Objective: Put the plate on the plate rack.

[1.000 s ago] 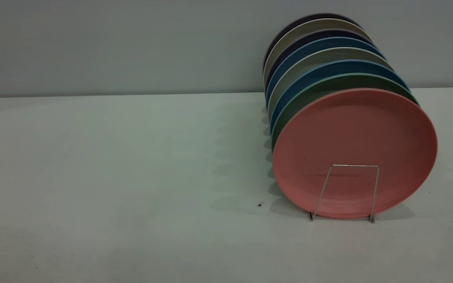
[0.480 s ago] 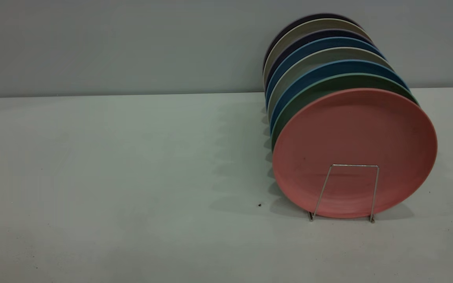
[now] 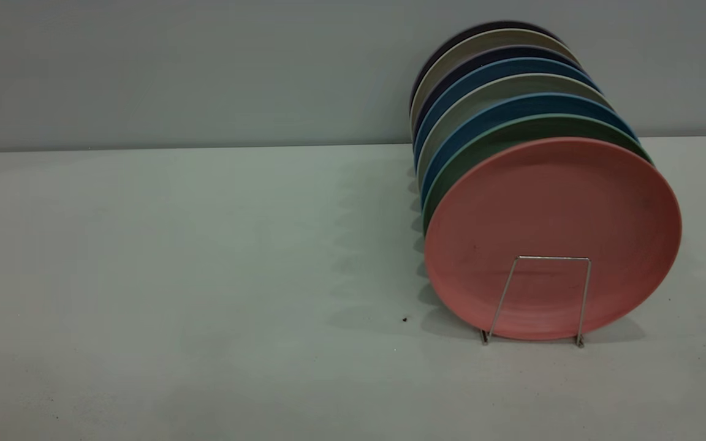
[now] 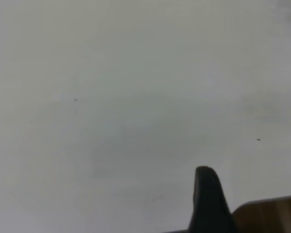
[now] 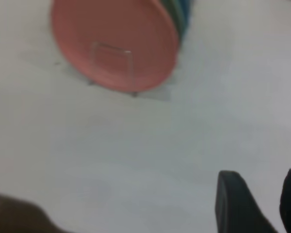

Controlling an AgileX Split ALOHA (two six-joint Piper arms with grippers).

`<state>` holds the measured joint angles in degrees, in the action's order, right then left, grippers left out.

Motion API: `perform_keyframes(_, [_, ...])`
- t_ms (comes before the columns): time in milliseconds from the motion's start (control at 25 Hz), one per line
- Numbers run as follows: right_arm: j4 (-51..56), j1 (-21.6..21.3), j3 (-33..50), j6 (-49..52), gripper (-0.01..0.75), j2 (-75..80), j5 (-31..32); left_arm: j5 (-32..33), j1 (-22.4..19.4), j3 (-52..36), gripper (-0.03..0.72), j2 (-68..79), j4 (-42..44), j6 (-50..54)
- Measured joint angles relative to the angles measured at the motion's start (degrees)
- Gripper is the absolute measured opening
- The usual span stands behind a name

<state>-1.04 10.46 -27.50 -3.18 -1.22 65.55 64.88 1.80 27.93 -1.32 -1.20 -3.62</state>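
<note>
The salmon-pink plate (image 3: 552,202) stands upright at the near end of the silver wire plate rack (image 3: 584,300), leaning back on the teal-green plate (image 3: 500,136), with a squared wire loop in front of it. Neither arm shows in the exterior view. In the right wrist view the pink plate (image 5: 111,29) and the rack (image 5: 131,68) are far off. My right gripper (image 5: 259,179) is open and empty above bare table, well away from them. My left gripper (image 4: 207,194) hangs over bare table, and only part of it shows.
Behind the pink plate stand several more upright plates, blue (image 3: 494,109), grey (image 3: 482,89) and dark ones, filling the rack back to the grey wall. The white table (image 3: 175,275) stretches left of the rack. A brown edge (image 4: 271,216) shows in the left wrist view.
</note>
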Motion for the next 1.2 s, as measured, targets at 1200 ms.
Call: perform_keyframes(1200, [0.0,-9.5,0.0,0.0,0.243,0.0,0.0,0.0,-3.4,0.0,0.495,0.0,0.0,0.0])
